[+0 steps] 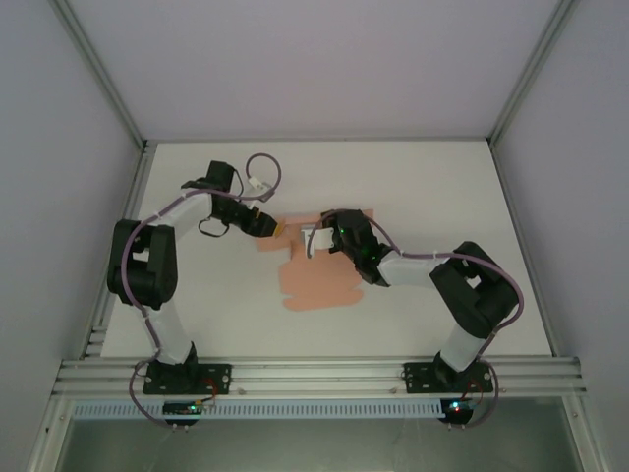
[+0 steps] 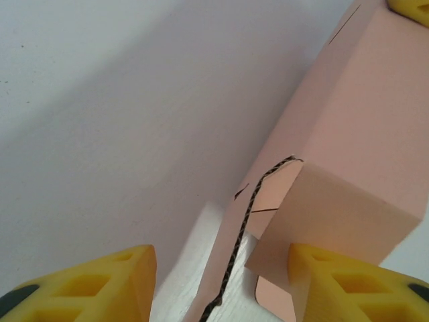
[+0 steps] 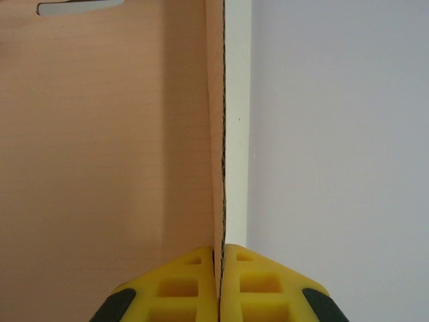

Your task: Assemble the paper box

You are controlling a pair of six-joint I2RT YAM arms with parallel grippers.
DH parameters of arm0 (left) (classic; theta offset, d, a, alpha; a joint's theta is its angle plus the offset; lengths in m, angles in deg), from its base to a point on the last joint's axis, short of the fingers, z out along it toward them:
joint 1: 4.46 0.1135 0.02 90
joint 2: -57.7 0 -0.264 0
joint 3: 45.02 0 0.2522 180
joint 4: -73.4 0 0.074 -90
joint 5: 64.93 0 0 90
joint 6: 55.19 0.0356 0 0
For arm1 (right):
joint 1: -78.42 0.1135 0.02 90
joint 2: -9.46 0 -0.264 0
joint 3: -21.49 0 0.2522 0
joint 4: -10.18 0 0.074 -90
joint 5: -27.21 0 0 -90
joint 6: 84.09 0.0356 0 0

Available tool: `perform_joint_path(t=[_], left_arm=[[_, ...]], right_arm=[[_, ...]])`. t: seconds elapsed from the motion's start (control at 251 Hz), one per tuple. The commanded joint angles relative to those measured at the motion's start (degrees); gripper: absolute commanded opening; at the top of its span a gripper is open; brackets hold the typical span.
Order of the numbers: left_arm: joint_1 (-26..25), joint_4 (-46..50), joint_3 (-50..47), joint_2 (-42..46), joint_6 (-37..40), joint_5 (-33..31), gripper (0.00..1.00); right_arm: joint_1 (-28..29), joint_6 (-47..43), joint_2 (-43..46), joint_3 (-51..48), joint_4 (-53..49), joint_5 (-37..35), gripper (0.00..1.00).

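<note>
1 paper box (image 1: pixel 319 280), right pincer (image 3: pixel 220 258) clamped on its edge, left pincer (image 2: pixel 220 260) parted astride another edge

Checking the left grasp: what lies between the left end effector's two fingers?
In the left wrist view, a raised flap edge of the paper box stands in the gap between the yellow fingers, with white table beneath it.

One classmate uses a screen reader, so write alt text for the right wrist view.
The right gripper is pinched shut on the edge of a raised panel of the salmon-pink paper box, seen edge-on. Pink card lies left of it, pale table right.
</note>
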Motion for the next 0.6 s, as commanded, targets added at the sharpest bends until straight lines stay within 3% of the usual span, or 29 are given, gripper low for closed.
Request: perform_joint_path(t=[0.0,0.104,0.315,0.499,0.599], left_arm=[[-0.36,1.12,-1.04,0.92,0.19,-1.48,0.52],[-0.75,0.46,-1.12,1.27,-1.29,-4.17,0.40],[-3.40,-5.81,-1.96,3.39,-11.65,-17.44,0.03],[-10.38,-7.48,-1.18,5.52,-25.49,-43.27,0.03],[-12.04,-7.71,-0.79,5.90,-30.84,-46.04,0.05]], right_arm=[[-0.12,1.28,0.48,1.90,0.48,-1.78,0.00],[-0.05,1.25,0.57,2.05,0.40,-2.88,0.00],[0.76,1.89,0.16,2.23,1.74,-5.61,0.00],[2.29,1.10,-2.19,2.12,7.35,-10.35,0.00],[2.63,1.07,-2.98,1.92,8.65,-10.74,0.00]])
